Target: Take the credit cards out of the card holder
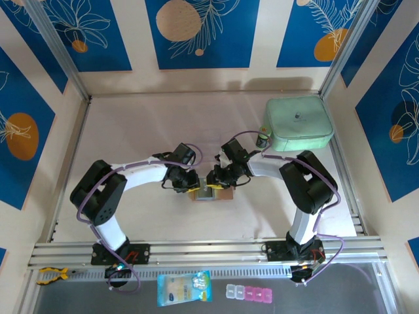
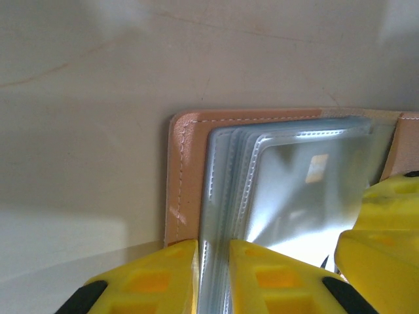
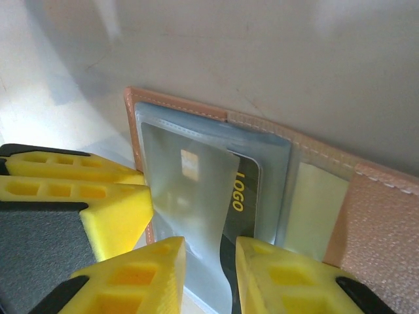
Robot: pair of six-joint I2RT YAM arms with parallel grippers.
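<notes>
Card holder (image 1: 211, 193) laid open on table (image 1: 131, 131), middle of top view. Dark card (image 3: 243, 196) lodged among plastic sleeves (image 2: 288, 190). Sleeves' edge straddled by open left gripper (image 2: 213, 255), bottom of frame. Card edge straddled by right gripper (image 3: 209, 255); firm bite cannot be told.

Risks:
- sleeve pinched along with card, holder dragged
- glossy card slipped

Clearance: centre blocked, left side open.
The left arm (image 1: 141, 171) and right arm (image 1: 272, 167) meet over the card holder (image 1: 222, 194) mid-table. A mint-green case (image 1: 298, 124) fills the far right corner. The table (image 1: 131, 127) lies free far left and near.
</notes>
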